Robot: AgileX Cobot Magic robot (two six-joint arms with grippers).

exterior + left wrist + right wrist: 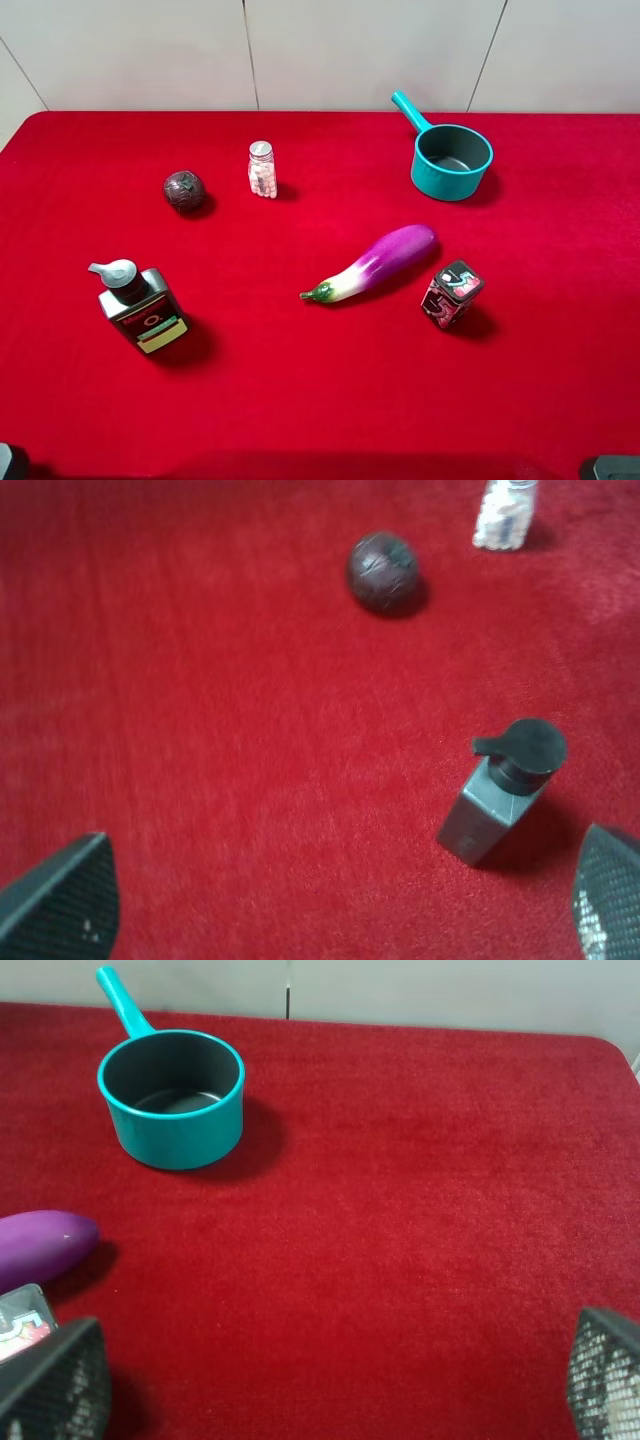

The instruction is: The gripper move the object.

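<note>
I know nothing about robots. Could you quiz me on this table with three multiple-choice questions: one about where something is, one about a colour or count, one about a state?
1. What lies right beside the tin?
A. the ball
B. the eggplant
C. the pump bottle

2. What colour is the pot?
A. teal
B. yellow
C. white

3. What is the right gripper doing?
A. gripping the tin
B. gripping the pot
C. open, holding nothing

Answers:
1. B: the eggplant lies just left of the tin in the high view, while the ball and pump bottle sit far across the cloth.
2. A: its wall and handle are teal, the inside dark.
3. C: in the right wrist view its fingers stand wide apart over bare cloth, with the tin at the edge beside one of them.
</note>
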